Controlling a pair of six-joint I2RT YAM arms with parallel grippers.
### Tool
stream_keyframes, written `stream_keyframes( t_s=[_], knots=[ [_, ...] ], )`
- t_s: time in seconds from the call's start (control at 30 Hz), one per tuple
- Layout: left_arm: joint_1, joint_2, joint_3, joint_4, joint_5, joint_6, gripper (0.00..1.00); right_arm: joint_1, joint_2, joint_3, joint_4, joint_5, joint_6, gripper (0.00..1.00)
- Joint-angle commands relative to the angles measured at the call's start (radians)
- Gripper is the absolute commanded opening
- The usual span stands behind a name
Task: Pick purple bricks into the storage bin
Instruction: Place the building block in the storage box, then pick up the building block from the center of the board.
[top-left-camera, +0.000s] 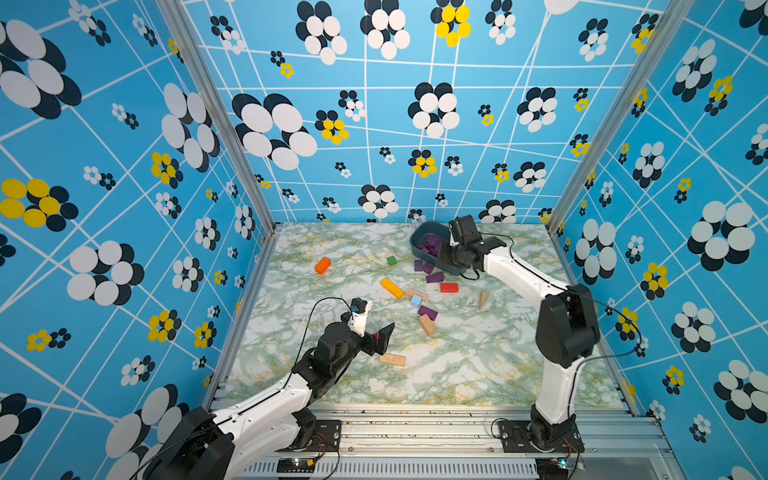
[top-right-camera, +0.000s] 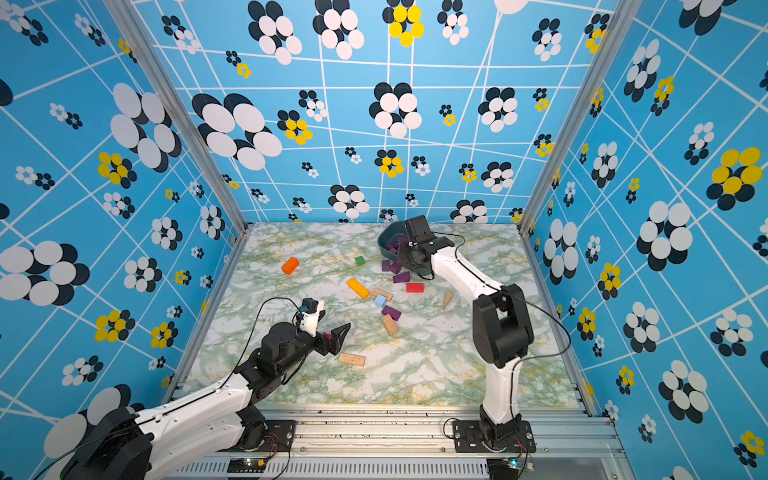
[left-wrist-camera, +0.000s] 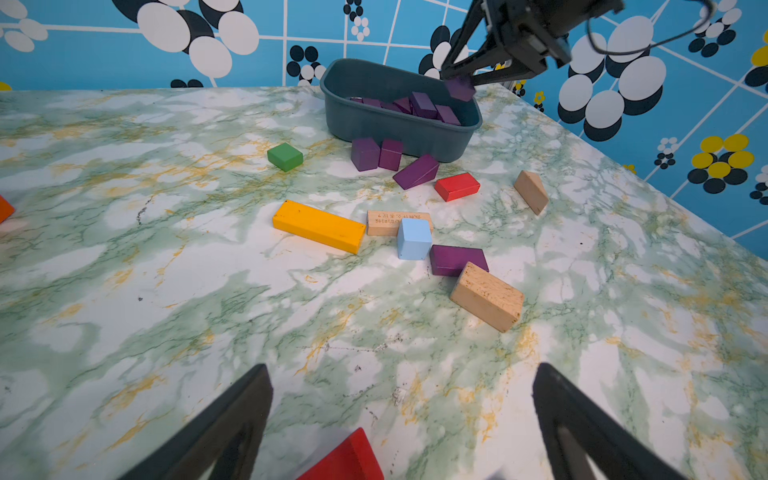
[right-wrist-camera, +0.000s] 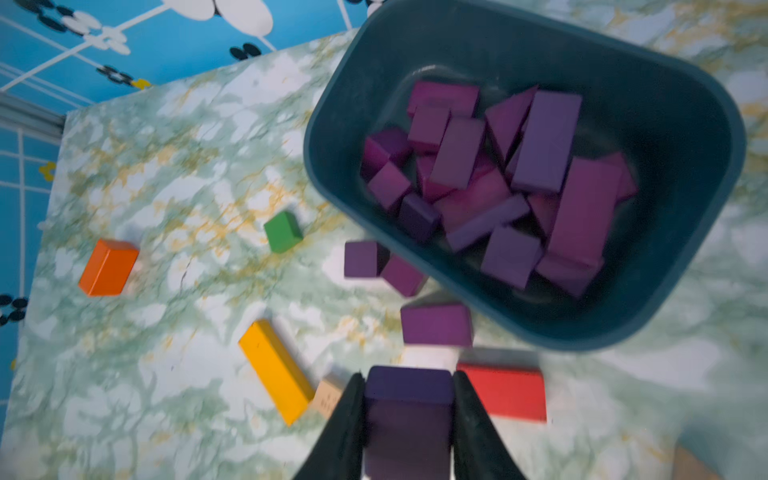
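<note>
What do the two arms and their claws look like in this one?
The left arm and right arm both have white shell links with bulky black joints, on black base plates. A thin black cable loops loosely along each. The left claw and right claw each have two flat, black, tapering fingers. No markings are legible.

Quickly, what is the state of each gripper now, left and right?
Left gripper: open, holding nothing.
Right gripper: closed on a purple brick.
</note>
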Motion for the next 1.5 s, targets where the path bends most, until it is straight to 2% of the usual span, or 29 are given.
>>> stream_keyframes(
  t_s=[0.0,0.13,0.17,0.3,0.4,0.5,0.77,0.87,1.07,1.27,1.47],
  knots=[
    [0.009,0.002,-0.005,0.009,-0.01,-0.006,1.0,-0.036,0.133,0.171,-0.077,0.013,-0.03,0.26],
    [0.01,0.017,-0.007,0.005,-0.043,0.016,1.0,-0.076,0.286,0.367,-0.123,0.015,-0.004,0.27],
    [0.011,0.024,-0.004,0.006,-0.05,0.017,1.0,-0.08,0.311,0.415,-0.147,0.021,-0.006,0.32],
    [0.011,0.053,0.006,0.013,-0.044,0.027,1.0,-0.081,0.354,0.533,-0.221,0.058,-0.053,0.64],
    [0.012,0.073,0.016,0.009,-0.031,0.032,0.99,-0.082,0.318,0.515,-0.251,0.058,-0.093,0.68],
    [0.011,0.075,0.017,0.008,-0.024,0.033,0.99,-0.076,0.219,0.379,-0.244,0.058,-0.119,0.67],
    [0.012,0.044,0.013,0.003,-0.001,0.012,0.99,-0.017,-0.245,-0.35,0.091,-0.07,-0.076,0.66],
    [0.013,0.026,0.008,0.009,0.023,0.009,0.99,0.024,-0.329,-0.516,0.17,-0.125,-0.076,0.65],
    [0.013,0.005,-0.003,0.036,0.073,0.03,0.99,0.104,-0.344,-0.624,0.211,-0.174,-0.113,0.65],
    [0.012,-0.061,-0.012,0.06,0.278,0.074,0.99,0.127,-0.329,-0.685,0.269,-0.167,-0.156,0.64],
    [0.011,-0.058,-0.012,0.089,0.405,0.099,1.0,0.145,-0.295,-0.71,0.308,-0.14,-0.202,0.61]
  ],
)
